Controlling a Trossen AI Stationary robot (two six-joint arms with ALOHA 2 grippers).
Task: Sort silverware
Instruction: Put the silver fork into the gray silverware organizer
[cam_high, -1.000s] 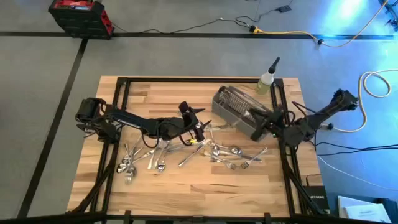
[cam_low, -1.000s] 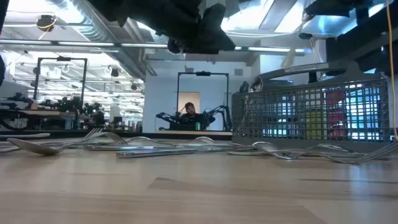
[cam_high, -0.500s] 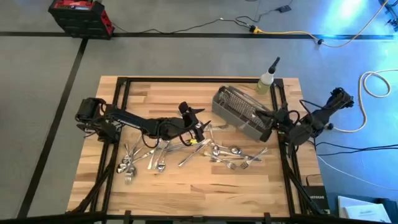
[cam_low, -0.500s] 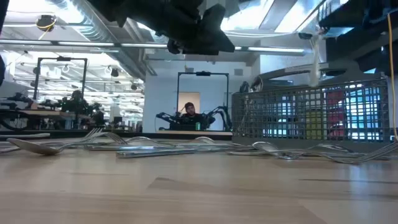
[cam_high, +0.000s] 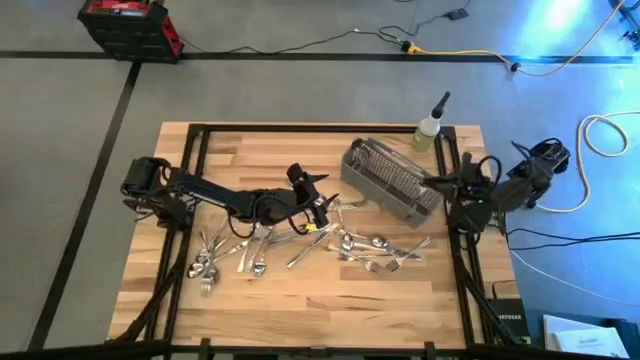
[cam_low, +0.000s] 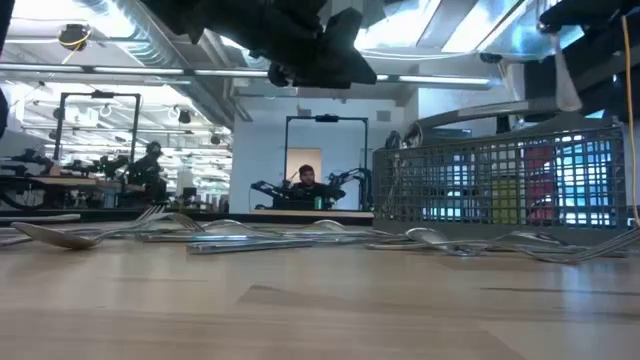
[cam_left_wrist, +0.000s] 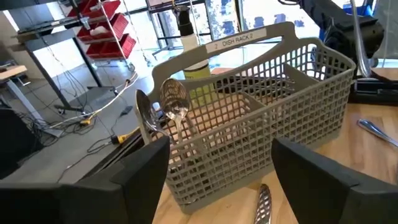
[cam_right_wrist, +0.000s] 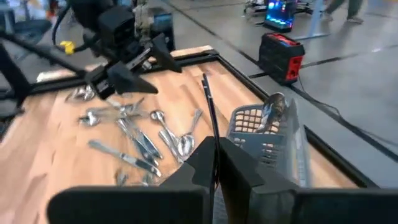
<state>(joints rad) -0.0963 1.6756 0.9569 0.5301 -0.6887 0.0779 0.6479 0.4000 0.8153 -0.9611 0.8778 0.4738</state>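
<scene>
Silverware piece (cam_right_wrist: 210, 118) in right jaws

We see shiny silver silverware (cam_high: 350, 245), gray grid-mesh basket (cam_high: 390, 180), light striped wood table (cam_high: 300, 310), red-black case (cam_high: 128, 25), yellow-green bottle (cam_high: 428, 130).

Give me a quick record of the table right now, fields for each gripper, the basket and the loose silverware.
left gripper: open, over mid-table beside the basket, holding nothing
right gripper: shut on a thin utensil, at the table's right edge
basket: gray mesh, back right of the table, two spoons standing in one end
silverware: forks and spoons scattered loose on the wood, left of centre and in front of the basket
bottle: behind the basket
</scene>
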